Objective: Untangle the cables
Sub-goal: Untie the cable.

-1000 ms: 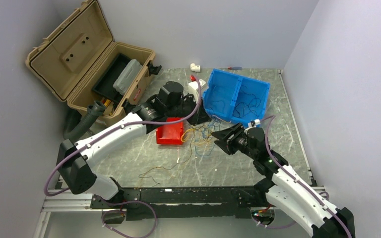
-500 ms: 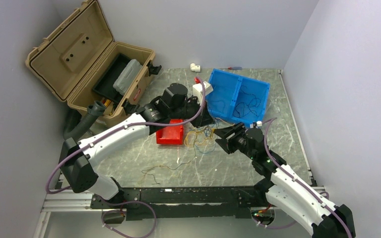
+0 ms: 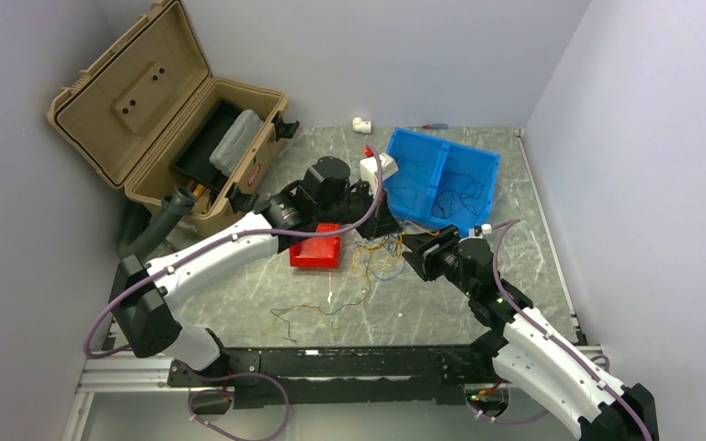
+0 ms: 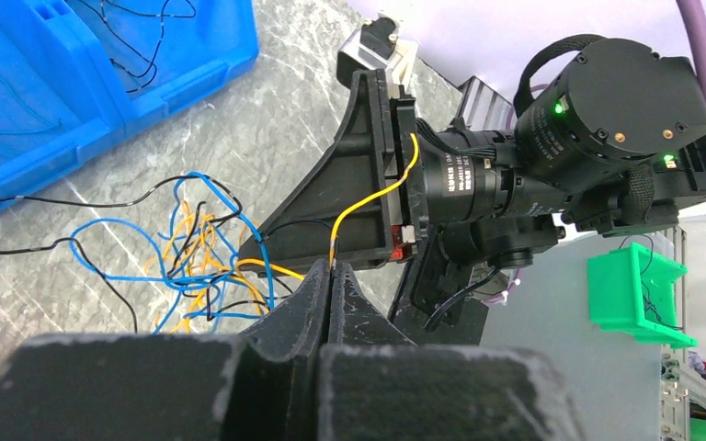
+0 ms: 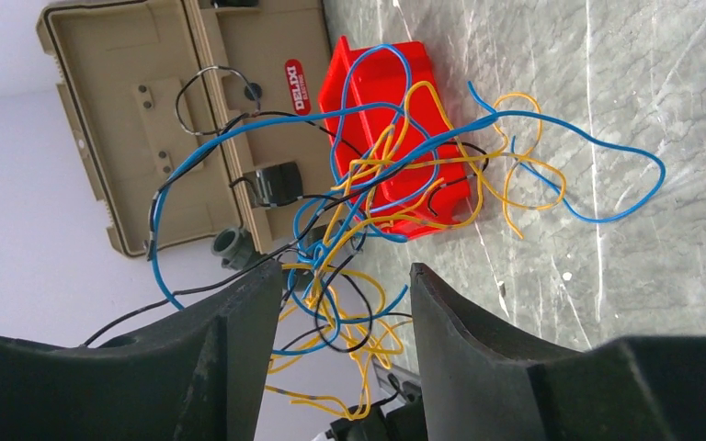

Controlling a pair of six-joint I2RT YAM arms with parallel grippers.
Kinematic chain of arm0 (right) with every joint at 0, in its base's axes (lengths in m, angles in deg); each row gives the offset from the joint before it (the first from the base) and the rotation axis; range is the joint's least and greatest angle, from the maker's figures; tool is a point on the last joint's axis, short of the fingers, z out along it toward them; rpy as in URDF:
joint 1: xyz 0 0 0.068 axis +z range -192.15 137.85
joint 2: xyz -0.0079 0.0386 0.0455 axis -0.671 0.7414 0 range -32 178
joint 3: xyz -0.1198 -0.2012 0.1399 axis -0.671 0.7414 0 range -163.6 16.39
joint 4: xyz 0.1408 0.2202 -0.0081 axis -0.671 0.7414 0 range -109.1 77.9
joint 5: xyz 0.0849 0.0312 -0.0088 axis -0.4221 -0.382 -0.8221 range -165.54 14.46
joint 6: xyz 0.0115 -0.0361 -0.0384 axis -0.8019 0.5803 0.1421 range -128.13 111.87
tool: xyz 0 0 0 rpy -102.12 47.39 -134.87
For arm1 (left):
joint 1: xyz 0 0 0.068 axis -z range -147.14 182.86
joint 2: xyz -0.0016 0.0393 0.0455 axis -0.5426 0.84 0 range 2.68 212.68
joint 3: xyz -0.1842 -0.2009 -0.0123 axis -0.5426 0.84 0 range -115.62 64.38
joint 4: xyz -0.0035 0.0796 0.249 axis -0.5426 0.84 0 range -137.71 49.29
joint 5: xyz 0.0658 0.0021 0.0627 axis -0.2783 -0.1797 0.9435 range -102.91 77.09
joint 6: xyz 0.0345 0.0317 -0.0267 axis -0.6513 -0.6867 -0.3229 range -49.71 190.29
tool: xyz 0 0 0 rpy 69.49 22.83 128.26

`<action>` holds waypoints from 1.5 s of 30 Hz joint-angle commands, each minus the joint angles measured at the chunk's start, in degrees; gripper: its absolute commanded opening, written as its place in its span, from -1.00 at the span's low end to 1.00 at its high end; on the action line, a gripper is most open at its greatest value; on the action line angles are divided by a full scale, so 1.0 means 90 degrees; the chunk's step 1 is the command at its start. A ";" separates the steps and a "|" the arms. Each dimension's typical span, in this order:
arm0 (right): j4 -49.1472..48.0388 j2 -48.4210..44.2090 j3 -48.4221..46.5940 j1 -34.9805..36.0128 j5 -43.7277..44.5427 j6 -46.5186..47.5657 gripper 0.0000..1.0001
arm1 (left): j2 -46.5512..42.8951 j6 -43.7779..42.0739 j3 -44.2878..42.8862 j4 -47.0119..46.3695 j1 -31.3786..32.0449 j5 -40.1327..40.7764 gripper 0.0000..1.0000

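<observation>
Yellow, blue and black cables (image 3: pixel 377 257) knotted between left gripper (image 3: pixel 381 225) and right gripper (image 3: pixel 415 250) from above; at left wrist, fingers (image 4: pixel 280 317) pinched shut on one yellow strand (image 4: pixel 372 204); at right wrist, fingers (image 5: pixel 230 331) apart, clump (image 5: pixel 358 216) between them, mostly left to untangle.

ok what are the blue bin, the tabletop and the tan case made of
Blue bin: moulded plastic, slightly glossy, one even colour, thin walls.
Tabletop: grey with pale veins, looks like marble, though it may be only a stone-look laminate.
Tan case: hard plastic, matte, with moulded ribs in the lid.
</observation>
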 commanded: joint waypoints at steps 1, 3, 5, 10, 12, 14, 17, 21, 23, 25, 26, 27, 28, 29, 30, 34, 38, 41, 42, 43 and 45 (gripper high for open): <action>-0.0332 0.0059 -0.0082 0.0002 0.0111 -0.0053 0.11 | -0.0275 0.0091 0.0006 -0.0373 0.0100 -0.0248 -1.00; -0.0401 0.0120 -0.0056 0.0002 0.0083 -0.0074 0.11 | -0.0304 0.0082 -0.0009 -0.0373 0.0117 -0.0271 -1.00; -0.0476 0.0145 0.0001 0.0001 0.0103 -0.0073 0.10 | -0.0349 0.0095 -0.0011 -0.0412 0.0140 -0.0316 -1.00; -0.0649 -0.0055 0.0118 -0.0015 0.0348 -0.0011 0.08 | -0.0379 0.0242 -0.0001 -0.0466 0.0173 -0.0488 -1.00; -0.0575 -0.0111 0.0069 -0.0027 0.0442 0.0084 0.07 | -0.0411 0.0306 0.0045 -0.0519 0.0188 -0.0543 -1.00; -0.0616 -0.0088 0.0042 -0.0042 0.0396 0.0183 0.04 | -0.0427 0.0379 0.0100 -0.0635 0.0202 -0.0608 -1.00; -0.0672 0.0073 0.0045 -0.0036 0.0149 0.0221 0.01 | -0.0417 0.0424 0.0106 -0.0724 0.0197 -0.0669 -1.00; -0.0893 0.0228 0.0221 -0.0036 0.0024 0.0181 -0.11 | -0.0369 0.0414 -0.0034 -0.0713 0.0198 -0.0653 -1.00; -0.0887 0.0238 0.0289 -0.0028 0.0024 0.0159 -0.31 | -0.0334 0.0378 -0.0168 -0.0656 0.0197 -0.0616 -1.00; -0.0762 0.0219 0.0305 -0.0031 0.0044 0.0196 -0.52 | -0.0283 0.0336 -0.0323 -0.0576 0.0197 -0.0581 -1.00; -0.0634 0.0197 0.0296 -0.0035 0.0093 0.0206 -0.65 | -0.0265 0.0309 -0.0425 -0.0516 0.0202 -0.0559 -1.00; -0.0550 0.0163 0.0287 -0.0036 0.0164 0.0232 -0.74 | -0.0244 0.0273 -0.0519 -0.0437 0.0200 -0.0531 -1.00; -0.0198 0.0089 0.0271 -0.0036 0.0246 0.0262 -0.82 | -0.0230 0.0212 -0.0607 -0.0345 0.0199 -0.0489 -1.00; 0.0023 0.0014 0.0256 -0.0030 0.0355 0.0298 -0.88 | -0.0226 0.0105 -0.0712 -0.0218 0.0200 -0.0399 -1.00; 0.0262 -0.0066 0.0250 -0.0035 0.0474 0.0331 -0.93 | -0.0238 0.0016 -0.0810 -0.0069 0.0200 -0.0265 -1.00; 0.1596 -0.0514 0.0208 -0.0037 0.1222 0.0440 -1.00 | -0.0396 -0.0342 -0.1085 0.0540 0.0110 0.0319 -1.00; 0.3081 -0.0942 0.0016 -0.0038 0.2297 0.0561 -1.00 | -0.0687 -0.0408 -0.0983 0.0988 -0.0365 0.0729 -1.00; 0.4051 -0.1140 -0.0267 -0.0037 0.3105 0.0795 -1.00 | -0.1005 -0.0295 -0.0666 0.1152 -0.0950 0.0845 -1.00; 0.4331 -0.1165 -0.0383 -0.0030 0.3385 0.0856 -1.00 | -0.1126 -0.0290 -0.0531 0.1191 -0.1170 0.0858 -1.00; 0.4719 -0.1171 -0.0505 -0.0036 0.3627 0.0924 -1.00 | -0.1231 -0.0302 -0.0428 0.1272 -0.1382 0.0916 -1.00; 0.5255 -0.1111 -0.0783 -0.0042 0.4175 0.1074 -1.00 | -0.1421 -0.0397 -0.0287 0.1537 -0.1747 0.1128 -1.00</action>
